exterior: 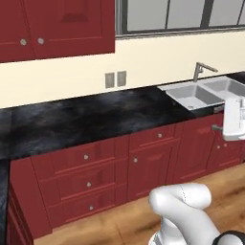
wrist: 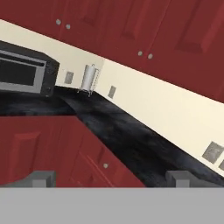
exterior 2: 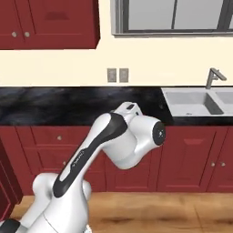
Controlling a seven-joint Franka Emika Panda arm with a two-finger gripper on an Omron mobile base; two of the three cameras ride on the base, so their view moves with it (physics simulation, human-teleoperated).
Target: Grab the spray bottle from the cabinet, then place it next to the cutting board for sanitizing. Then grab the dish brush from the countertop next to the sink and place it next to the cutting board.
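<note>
Black countertop [exterior: 91, 119], one sink [exterior: 201, 93] (two basins); gripper [wrist: 111, 179] open, empty

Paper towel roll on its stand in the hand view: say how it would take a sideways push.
The paper towel roll stands tall on a thin wire stand, so it probably tips easily. It looks light and would likely slide on the smooth black countertop.

I see flat, even rendered light across all three views, with no clear source. The countertop [exterior: 95, 119] shows faint grey mottling but no real glare. Shadows are weak: a soft dark band under the cabinet [exterior: 57, 28] at eleven o'clock. Everything looks slightly soft and pixelated, with no edge distortion, though the hand view is tilted.
</note>
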